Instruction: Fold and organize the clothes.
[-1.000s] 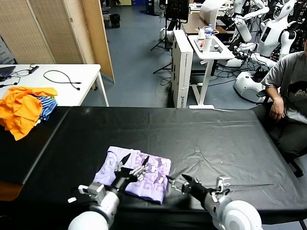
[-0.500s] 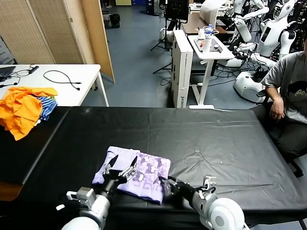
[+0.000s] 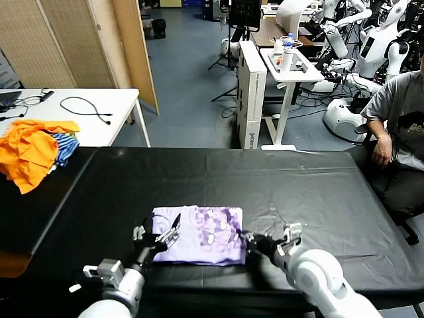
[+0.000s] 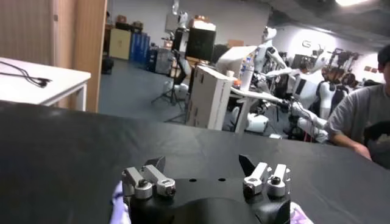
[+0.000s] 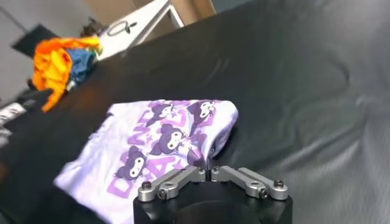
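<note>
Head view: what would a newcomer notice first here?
The lavender T-shirt lies folded on the near part of the black table, with the right gripper shut on its right edge. The left gripper hovers open at its left edge. An orange pile sits far left.

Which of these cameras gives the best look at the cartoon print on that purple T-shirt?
The right wrist view: the T-shirt fills the near ground there, its purple cartoon figures and letters clear, with the shut right gripper pinching its edge. The head view shows the whole folded shirt, print only faintly. The left wrist view catches only slivers.
</note>
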`<state>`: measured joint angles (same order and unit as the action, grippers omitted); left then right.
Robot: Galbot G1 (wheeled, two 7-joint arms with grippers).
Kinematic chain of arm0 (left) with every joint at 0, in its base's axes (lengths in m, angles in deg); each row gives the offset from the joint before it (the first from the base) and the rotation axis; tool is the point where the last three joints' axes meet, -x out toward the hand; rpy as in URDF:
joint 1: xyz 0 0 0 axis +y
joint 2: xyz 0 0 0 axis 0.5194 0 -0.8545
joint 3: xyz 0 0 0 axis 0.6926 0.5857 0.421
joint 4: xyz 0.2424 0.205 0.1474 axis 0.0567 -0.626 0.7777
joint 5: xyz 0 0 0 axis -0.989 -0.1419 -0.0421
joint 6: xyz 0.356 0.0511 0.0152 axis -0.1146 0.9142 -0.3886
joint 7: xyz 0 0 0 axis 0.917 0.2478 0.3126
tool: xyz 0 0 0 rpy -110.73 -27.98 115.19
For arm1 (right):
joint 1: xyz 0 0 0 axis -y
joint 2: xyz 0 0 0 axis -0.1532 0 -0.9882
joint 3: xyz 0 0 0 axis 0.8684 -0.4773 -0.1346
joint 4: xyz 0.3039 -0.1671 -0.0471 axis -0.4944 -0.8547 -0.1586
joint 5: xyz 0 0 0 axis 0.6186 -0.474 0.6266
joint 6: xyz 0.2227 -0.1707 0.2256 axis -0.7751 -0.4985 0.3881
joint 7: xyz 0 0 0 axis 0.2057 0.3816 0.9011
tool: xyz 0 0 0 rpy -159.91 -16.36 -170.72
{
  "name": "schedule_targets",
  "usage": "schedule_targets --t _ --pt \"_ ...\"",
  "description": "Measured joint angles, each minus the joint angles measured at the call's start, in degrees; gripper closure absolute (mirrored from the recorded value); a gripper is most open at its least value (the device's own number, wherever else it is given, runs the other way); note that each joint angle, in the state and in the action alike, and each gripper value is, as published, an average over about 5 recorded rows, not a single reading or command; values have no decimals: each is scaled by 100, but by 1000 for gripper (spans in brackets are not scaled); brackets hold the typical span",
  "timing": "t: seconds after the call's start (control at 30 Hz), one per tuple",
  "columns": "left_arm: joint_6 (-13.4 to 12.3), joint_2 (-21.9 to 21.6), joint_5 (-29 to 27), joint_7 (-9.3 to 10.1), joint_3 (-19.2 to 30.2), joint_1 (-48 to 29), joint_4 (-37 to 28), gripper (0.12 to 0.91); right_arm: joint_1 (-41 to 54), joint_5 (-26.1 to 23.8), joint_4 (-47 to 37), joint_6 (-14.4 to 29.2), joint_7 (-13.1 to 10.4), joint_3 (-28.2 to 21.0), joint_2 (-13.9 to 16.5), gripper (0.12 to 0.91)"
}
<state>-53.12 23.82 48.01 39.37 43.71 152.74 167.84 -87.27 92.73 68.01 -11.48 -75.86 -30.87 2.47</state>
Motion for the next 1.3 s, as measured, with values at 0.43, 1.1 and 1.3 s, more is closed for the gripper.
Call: schedule_targets --t 0.43,1.1,1.3 --pt "-42 -186 185 10 -280 8 -42 123 -166 -337 328 1 -52 194 322 640" --pt "-533 -614 370 192 -620 714 265 123 -2609 -2064 1793 1368 398 1666 -336 118" --pt "-603 -624 358 206 -690 1106 372 123 -3395 -2785 2037 2295 392 1846 -593 118"
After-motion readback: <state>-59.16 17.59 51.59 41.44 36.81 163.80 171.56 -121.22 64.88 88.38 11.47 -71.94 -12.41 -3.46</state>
